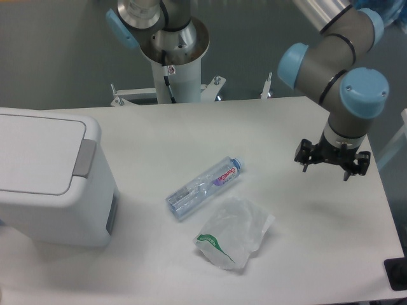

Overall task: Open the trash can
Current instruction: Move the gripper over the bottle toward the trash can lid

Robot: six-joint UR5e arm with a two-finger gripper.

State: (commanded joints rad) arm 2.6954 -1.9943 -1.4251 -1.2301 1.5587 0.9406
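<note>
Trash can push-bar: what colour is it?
Grey, on the white trash can; the fixed camera shows it.

Grey-and-blue arm with a small black claw

The gripper [331, 163] is a dark, spiky black assembly — thin prongs jut from its sides, and its fingers are too small to make out. Directly above it sits a grey cylindrical wrist link capped in light blue, with a second blue-capped joint up and to the left. Far to the left, the arm's base [172, 39] is a polished metal flange on a white pedestal — a black cable runs down it, beside a small label.
</note>
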